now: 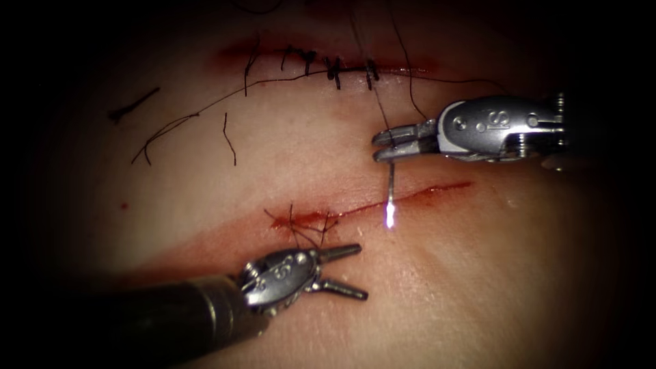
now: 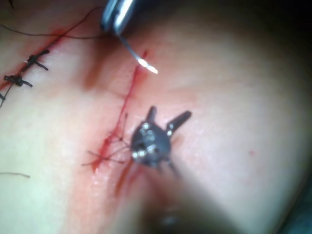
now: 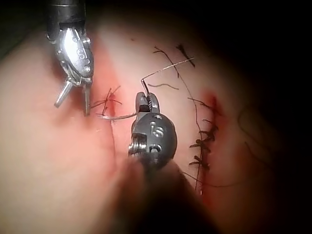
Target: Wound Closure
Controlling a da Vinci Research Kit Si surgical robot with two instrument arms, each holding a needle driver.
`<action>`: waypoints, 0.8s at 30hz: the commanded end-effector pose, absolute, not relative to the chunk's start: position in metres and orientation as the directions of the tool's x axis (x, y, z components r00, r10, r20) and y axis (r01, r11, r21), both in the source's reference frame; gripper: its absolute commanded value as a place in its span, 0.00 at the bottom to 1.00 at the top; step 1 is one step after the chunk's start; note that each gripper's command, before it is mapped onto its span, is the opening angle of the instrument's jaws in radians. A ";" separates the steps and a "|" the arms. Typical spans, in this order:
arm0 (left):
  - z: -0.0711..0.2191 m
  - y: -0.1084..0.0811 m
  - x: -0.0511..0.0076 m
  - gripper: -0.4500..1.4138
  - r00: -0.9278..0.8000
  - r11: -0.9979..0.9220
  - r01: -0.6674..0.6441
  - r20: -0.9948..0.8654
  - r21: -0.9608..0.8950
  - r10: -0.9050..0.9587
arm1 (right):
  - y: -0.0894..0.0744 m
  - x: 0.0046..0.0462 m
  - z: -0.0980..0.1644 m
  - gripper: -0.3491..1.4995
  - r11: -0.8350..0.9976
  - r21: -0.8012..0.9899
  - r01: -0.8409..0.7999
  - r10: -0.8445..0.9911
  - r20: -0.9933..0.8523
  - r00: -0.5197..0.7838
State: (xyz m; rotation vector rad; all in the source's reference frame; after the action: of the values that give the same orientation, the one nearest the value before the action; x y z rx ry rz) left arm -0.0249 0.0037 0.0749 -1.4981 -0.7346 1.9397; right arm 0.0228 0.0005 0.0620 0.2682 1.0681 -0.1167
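Right needle driver (image 1: pixel 391 143): jaws clamped on the curved needle (image 1: pixel 390 198) near its blunt, thread-bearing end. The needle hangs down from the jaws, its bright tip just at the open cut (image 1: pixel 410 197); cannot tell whether the tip touches the tissue (image 1: pixel 478 273), and the body of the needle is out of it. In the right wrist view the same tool (image 3: pixel 144 103) grips the needle (image 3: pixel 117 116), which curves away from the jaws toward the left tool (image 3: pixel 73 97).

Thread (image 1: pixel 369 68) runs from the right jaws up across the tissue, over the upper, already stitched cut (image 1: pixel 328 67) with its dark knots.

Left needle driver (image 1: pixel 342 271): jaws spread apart, holding nothing, just below the left end of the open cut. One jaw tip lies near the knot with cut ends of thread (image 1: pixel 301 225) sitting at that end. Left wrist view agrees: jaws (image 2: pixel 165 119) splayed, knot (image 2: pixel 109 151) just beside the tool.

Red fluid (image 1: pixel 307 220) lies along the open cut, heaviest around the knot. Loose thread pieces (image 1: pixel 229 137) lie well away from both tools, left of the stitched cut.
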 end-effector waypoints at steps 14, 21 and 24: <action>0.078 0.004 -0.0260 0.50 -0.234 -0.702 -0.174 -0.663 -0.691 0.711 | -0.001 0.0272 0.066 0.00 0.872 -0.241 0.426 -0.412 -0.832 0.372; 0.080 0.003 -0.0263 0.50 -0.255 -0.709 -0.181 -0.664 -0.681 0.703 | -0.002 0.0277 0.067 0.00 0.848 -0.328 0.416 -0.479 -0.811 0.337; 0.080 0.003 -0.0263 0.50 -0.258 -0.710 -0.181 -0.664 -0.680 0.702 | -0.002 0.0277 0.067 0.00 0.836 -0.371 0.404 -0.509 -0.799 0.320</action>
State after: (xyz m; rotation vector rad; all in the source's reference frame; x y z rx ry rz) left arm -0.0257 0.0036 0.0791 -1.4228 -0.6459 2.0133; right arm 0.0271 -0.0018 0.0667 -0.1167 1.0903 -0.6011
